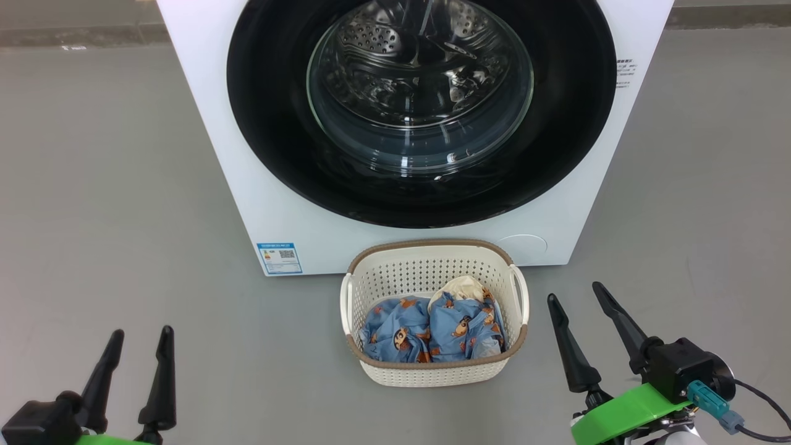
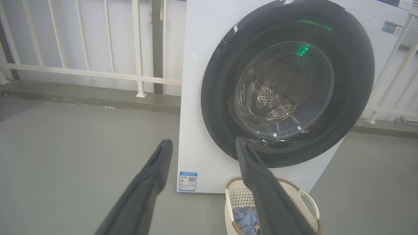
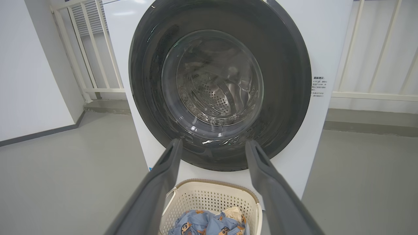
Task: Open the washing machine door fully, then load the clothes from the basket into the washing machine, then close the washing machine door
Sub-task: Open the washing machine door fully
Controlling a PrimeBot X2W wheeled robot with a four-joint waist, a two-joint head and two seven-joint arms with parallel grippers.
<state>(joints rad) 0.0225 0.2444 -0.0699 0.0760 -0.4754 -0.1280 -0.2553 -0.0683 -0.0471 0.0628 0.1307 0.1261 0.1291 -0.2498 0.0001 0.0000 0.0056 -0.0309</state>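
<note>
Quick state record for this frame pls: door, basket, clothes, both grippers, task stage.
door: washing machine door shut, flush on the washing machine front
container: basket on the floor, just before the machine, under the door
load: clothes inside the basket
left arm: left gripper open, empty, left of basket
right arm: right gripper open, empty, right of basket
stage: door not yet opened

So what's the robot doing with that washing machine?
It looks ready to start the laundry. The washing machine door is shut, and the clothes sit in the basket on the floor in front of it. The left gripper and right gripper are open and empty, touching nothing.
</note>
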